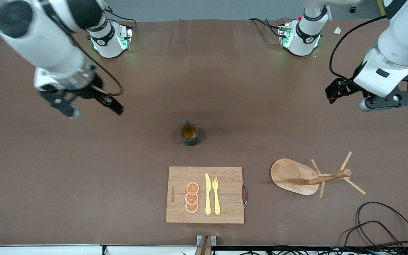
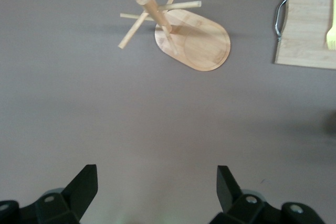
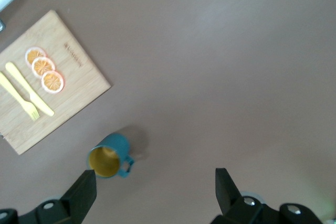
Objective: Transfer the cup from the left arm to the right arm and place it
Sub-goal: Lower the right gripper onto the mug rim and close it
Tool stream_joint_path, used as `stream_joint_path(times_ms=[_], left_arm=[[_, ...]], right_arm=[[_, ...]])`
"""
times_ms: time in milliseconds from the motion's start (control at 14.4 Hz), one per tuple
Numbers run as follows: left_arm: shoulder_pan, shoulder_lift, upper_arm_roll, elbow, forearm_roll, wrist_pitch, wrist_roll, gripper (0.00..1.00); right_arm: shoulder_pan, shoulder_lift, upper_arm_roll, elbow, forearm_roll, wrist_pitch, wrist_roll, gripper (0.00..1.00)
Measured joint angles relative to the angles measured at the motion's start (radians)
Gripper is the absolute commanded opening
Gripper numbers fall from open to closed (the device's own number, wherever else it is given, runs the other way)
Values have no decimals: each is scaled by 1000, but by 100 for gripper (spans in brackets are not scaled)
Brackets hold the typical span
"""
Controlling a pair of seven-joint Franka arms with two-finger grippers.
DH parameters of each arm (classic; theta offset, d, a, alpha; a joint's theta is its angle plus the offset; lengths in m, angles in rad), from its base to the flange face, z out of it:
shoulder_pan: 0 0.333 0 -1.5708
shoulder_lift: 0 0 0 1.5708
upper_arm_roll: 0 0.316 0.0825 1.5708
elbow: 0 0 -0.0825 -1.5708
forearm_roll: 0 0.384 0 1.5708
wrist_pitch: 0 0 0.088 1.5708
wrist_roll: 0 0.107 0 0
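Nearest the front camera, the cutting board (image 1: 225,194) carries three orange slices (image 1: 192,197), a yellow knife (image 1: 208,194) and a fork (image 1: 216,194); the wooden mug tree (image 1: 310,177) stands beside it, toward the left arm's end. Farther off, the cup (image 1: 189,134) sits upright on the table (image 1: 119,170), touched by nothing. The right gripper (image 1: 85,106) and left gripper (image 1: 345,97) hang above bare table, fingers spread wide, both empty.

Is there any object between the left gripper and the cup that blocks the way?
Nothing visible does. The cup stands alone on bare table, farther from the front camera than the cutting board. The left gripper, open, hangs over bare table toward the left arm's end; the mug tree stands nearer the camera.
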Motion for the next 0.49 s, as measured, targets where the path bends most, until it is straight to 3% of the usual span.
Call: stream_joint_path(times_ms=[208,486], left_arm=[[56,-2,0,0,-4,-28,125,100],[83,-4,-3,0,-8,-43,186,100]], right_arm=[[103,132,0,25,0,108,151,100],[180,352,-1,159,0,185,250,100]])
